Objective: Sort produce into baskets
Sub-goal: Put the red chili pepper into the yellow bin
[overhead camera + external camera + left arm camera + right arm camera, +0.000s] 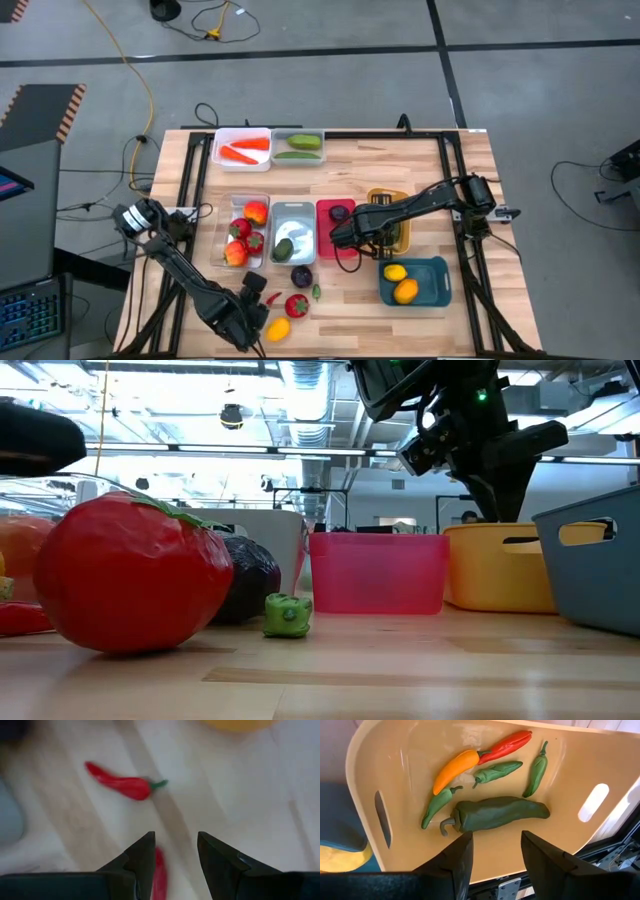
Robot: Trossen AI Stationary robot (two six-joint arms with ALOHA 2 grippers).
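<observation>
Two chilies sit right under the left gripper (175, 855) at the near edge of the table, about seven o'clock from the table's centre. One red chili (125, 784) lies a little ahead of the fingertips, and a second red one (160, 875) shows partly between the dark fingers, low in the gap. The jaws stand partly spread with nothing pinched. My read: this is the pick step, and the next move calls for a short drop so the fingers straddle that nearer chili before they close. The left arm reaches low and forward from its base at nine o'clock, wrist bent down toward the wood.

Just beside it toward the centre wait a yellow lemon (278, 328), a red tomato (297, 305), a small green piece (316, 292) and a purple plum (301, 277), all loose on the table.

Farther in, at three o'clock, the right gripper (495, 855) hangs above the yellow-orange basket (410, 745), jaws partly spread and empty. Below it lie a big green pepper (495, 814), three slim green chilies, an orange chili and a red one. That arm stretches in from the right rail, elbow raised, wrist pointing down.
</observation>
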